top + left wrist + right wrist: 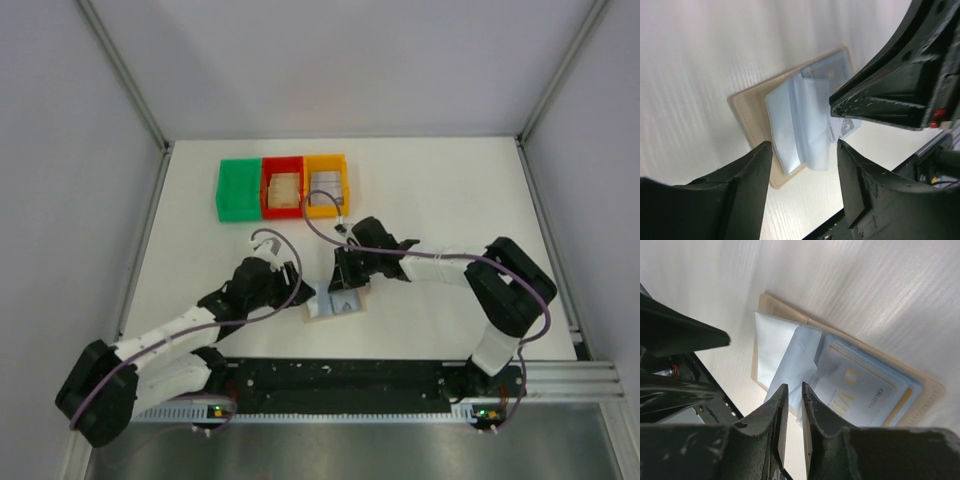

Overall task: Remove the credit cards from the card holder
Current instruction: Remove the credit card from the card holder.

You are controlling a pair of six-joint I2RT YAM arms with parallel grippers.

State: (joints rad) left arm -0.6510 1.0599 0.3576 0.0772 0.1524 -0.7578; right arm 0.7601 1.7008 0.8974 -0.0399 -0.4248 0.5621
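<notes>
On the tabletop (450, 200), the card holder (335, 303) is lying open at 6 o'clock. The left gripper (804, 147) fingers are hovering spread above it. The right gripper (794, 387) fingers are sitting nearly together at a clear sleeve (790, 352); whether they are gripping it cannot be told. Risk: tugging the sleeve, not a credit card (850, 390), would be dragging the holder.

Tan card holder (335, 303) lies open; a card (850, 390) apparently inside.

The card holder (335, 303) lies before the bins (283, 187); a card (855, 390) inside.
</notes>
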